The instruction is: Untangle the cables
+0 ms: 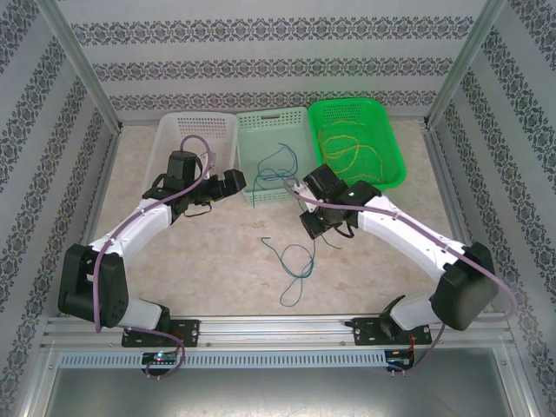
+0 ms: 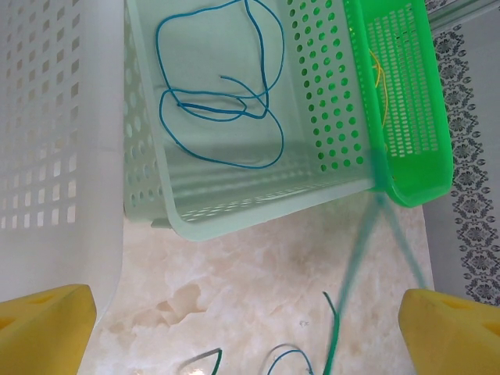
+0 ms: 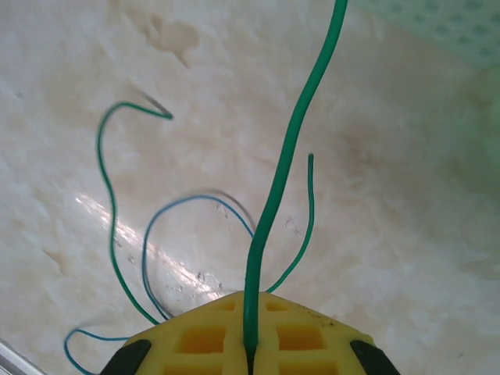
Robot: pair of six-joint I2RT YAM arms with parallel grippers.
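green cable rises from between the pads of my right gripper, clamped there. my left gripper hangs wide apart just near of the mint basket, where a blue cable lies. loose cables curl on the table between the arms.

Entry: robot test cell, laboratory type. We noted a marble-look counter walled by patterned panels on aluminium posts; left arm and right arm bolted to a metal rail; white basket, pale-green basket, bright-green basket at the back.
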